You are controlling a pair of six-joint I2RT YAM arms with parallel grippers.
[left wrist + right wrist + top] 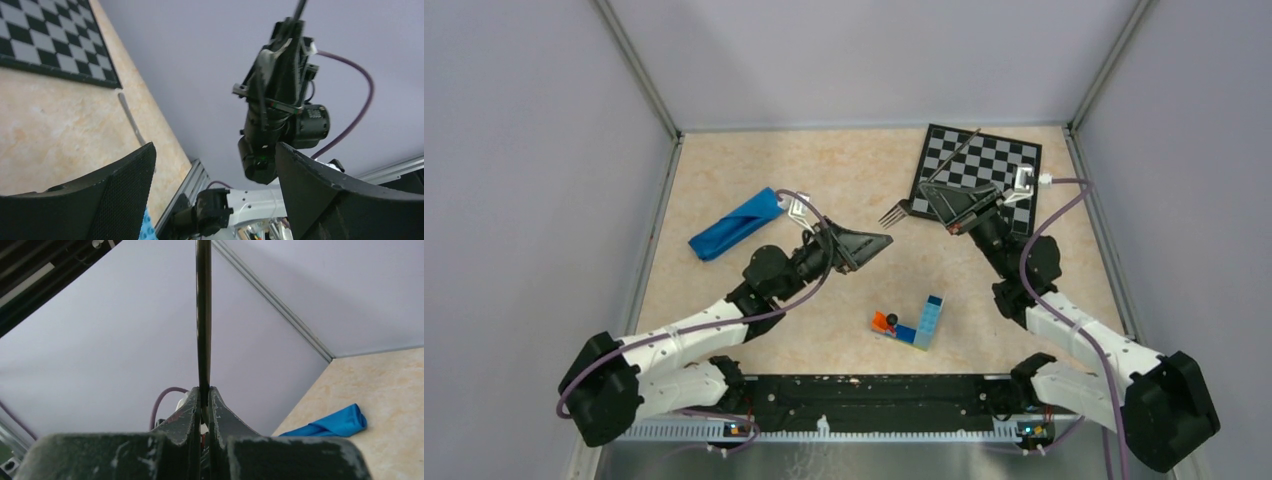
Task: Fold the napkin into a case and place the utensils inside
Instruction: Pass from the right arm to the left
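Right pincer (927, 195) clenched on the fork (895, 213), gripping close behind the tines. The fork appears to be off the tabletop (844, 160), in the upper right-centre of the top view. Long axis diagonal: handle runs to the upper right over the chessboard (1004, 160), tines point lower left toward the frame centre. Right wrist view shows the fork edge-on, rising straight out of the closed fingers. Left pincer (879, 243) released, jaws wide, holding nothing, just lower left of the tines. Napkin (734, 228) lies as a folded blue strip in the upper left, well apart from both pincers, its own long axis diagonal too, roughly parallel to the fork. Probable knife (131, 120) lies flat beside the chessboard edge. Risks, as judged: the grip is thin and off-centre, so the long handle could lever the fork round or out. No open mouth shows on the napkin and nothing pins it, so the tines may just shove it. The two pincers are near enough to knock together.
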